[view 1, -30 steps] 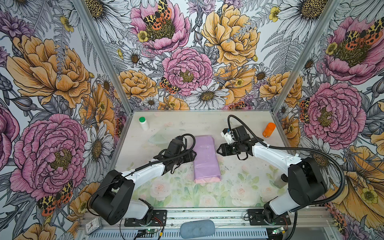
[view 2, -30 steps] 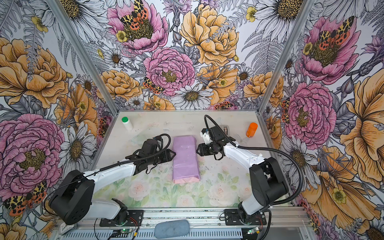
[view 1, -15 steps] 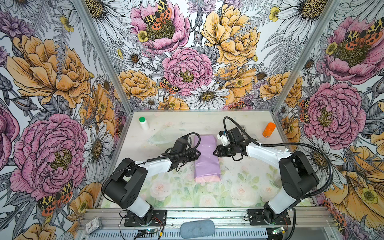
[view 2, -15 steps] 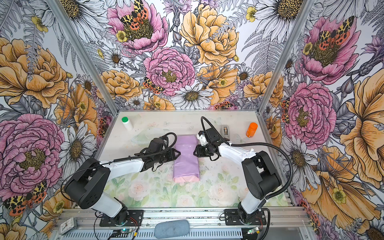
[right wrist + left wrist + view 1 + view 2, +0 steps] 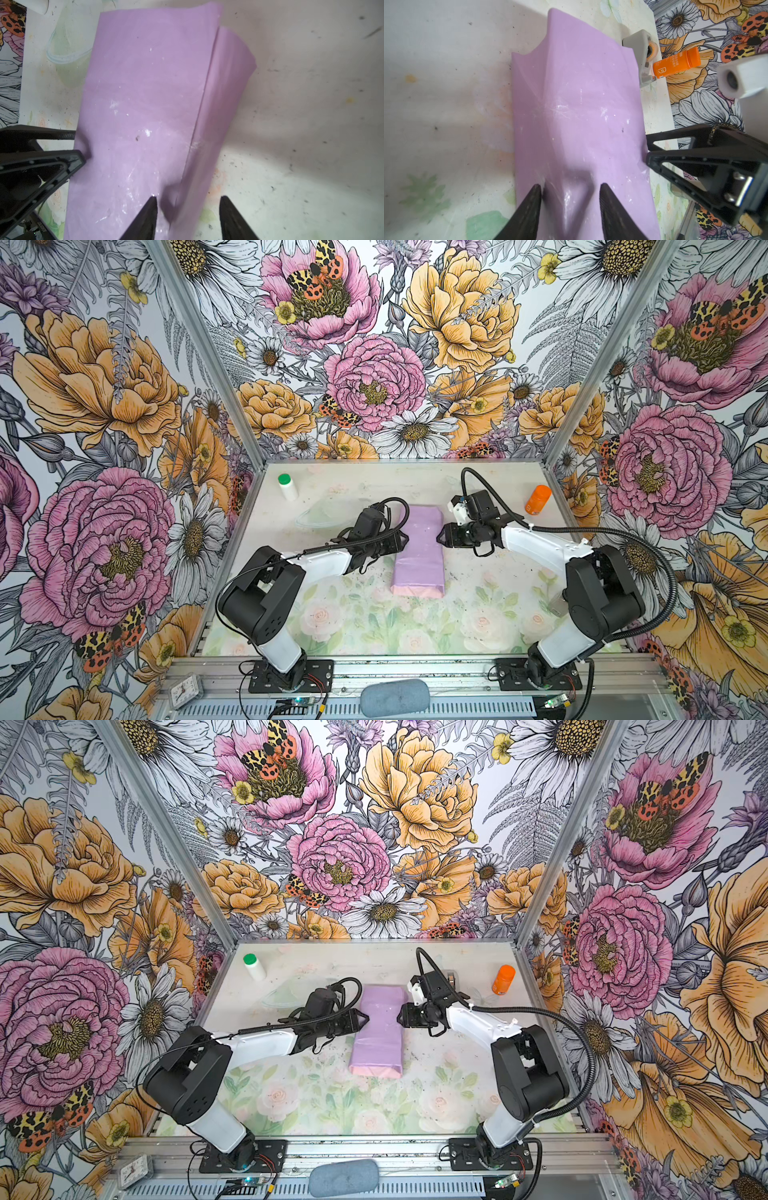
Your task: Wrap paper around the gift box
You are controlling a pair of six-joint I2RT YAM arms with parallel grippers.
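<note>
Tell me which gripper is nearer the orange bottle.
Right. The right gripper is at the side of the paper facing the orange bottle; the left gripper is across the paper, farther.

Bright even light, soft shadows; wrist views blurry up close, glare on paper (image 5: 564,108)

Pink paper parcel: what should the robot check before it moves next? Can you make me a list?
1. Is the paper over the gift box? Ok, no blue shows.
2. Is the left hand open? Ok, at the paper's side.
3. Is the right hand open? Ok, at the opposite side.
4. Is the seam taped? Cannot tell.
5. Are the ends folded in? Not ok, the paper is one long sleeve.
</note>
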